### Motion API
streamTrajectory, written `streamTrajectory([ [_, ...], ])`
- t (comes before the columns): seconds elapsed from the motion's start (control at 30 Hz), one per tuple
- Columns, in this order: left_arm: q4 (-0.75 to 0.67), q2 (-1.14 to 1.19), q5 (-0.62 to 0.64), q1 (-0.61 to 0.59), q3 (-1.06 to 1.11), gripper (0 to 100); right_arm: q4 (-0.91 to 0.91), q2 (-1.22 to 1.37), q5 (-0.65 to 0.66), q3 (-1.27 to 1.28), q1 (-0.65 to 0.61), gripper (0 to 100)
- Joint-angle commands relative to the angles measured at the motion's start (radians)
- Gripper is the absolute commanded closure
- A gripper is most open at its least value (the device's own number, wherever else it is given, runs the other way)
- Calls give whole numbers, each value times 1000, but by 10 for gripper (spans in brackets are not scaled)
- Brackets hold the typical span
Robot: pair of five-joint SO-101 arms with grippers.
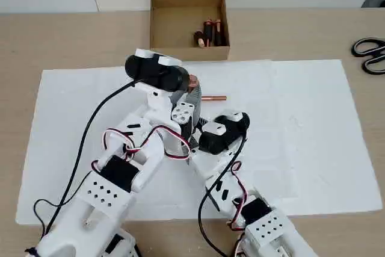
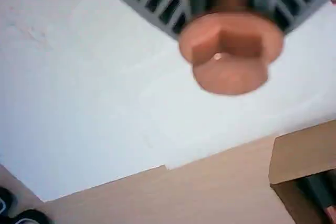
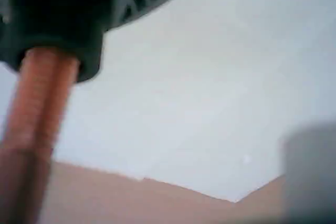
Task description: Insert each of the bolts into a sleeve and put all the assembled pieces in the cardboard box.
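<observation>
The cardboard box (image 1: 174, 23) sits on the counter (image 1: 60, 34) at the top centre of the overhead frame, just past the far edge of the white sheet (image 1: 301, 124). A few assembled pieces (image 1: 208, 33), black sleeves with copper bolts, lie together in its right half. Below it, mid-frame, the left tool (image 1: 191, 91) is closed on a copper bolt (image 2: 228, 51), hex head outward. The right tool (image 3: 121, 3) grips a black sleeve (image 3: 47, 24) with a threaded copper shank (image 3: 37, 124) sticking out of it. Scissors (image 1: 370, 52) lie at the right edge.
</observation>
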Motion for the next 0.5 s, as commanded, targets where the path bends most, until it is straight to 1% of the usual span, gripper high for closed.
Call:
streamTrajectory([
  [0.0, 34, -34, -15, 0, -2, 994, 2, -15, -8, 9, 2, 995],
  [0.47, 71, -35, -12, -8, -5, 994, 2, -15, -8, 9, 2, 995],
])
